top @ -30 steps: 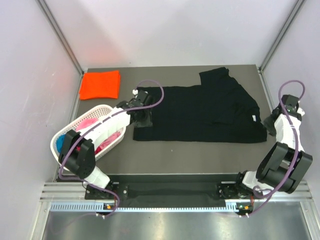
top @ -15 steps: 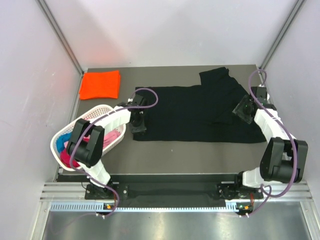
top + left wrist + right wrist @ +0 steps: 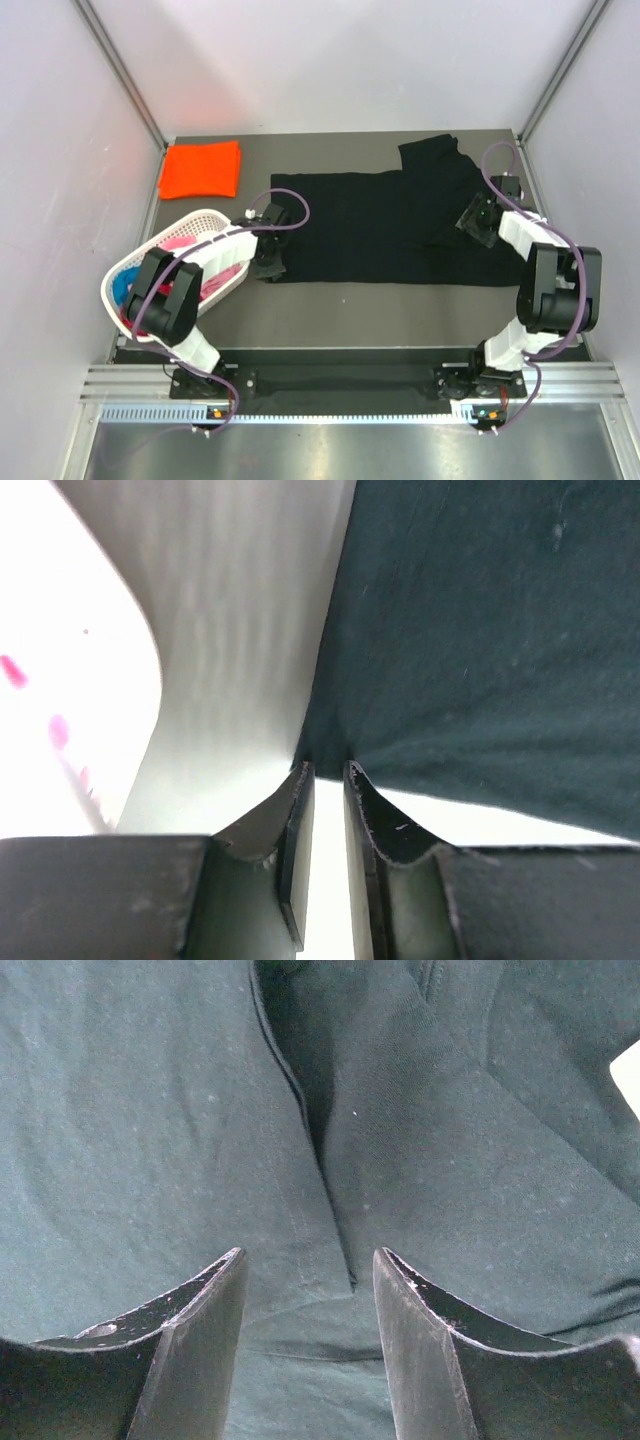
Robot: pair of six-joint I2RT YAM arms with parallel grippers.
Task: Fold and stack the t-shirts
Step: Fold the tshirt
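**Both my hands at the black shirt**

The black t-shirt (image 3: 400, 225) lies spread flat across the dark grey worktop (image 3: 380, 305), one sleeve reaching toward the far edge. My left hand (image 3: 328, 770) sits at its near-left corner, fingers almost together with a thin slit between them; I cannot tell whether any cloth is caught. My right hand (image 3: 310, 1255) is over the shirt's right end, fingers apart above a seam (image 3: 325, 1160). A folded orange t-shirt (image 3: 201, 169) lies in the far-left corner. The white basket (image 3: 120, 280), holding pink and blue t-shirts (image 3: 215, 284), stands at the left edge. Pale walls (image 3: 330, 60) close in the left, far and right sides.
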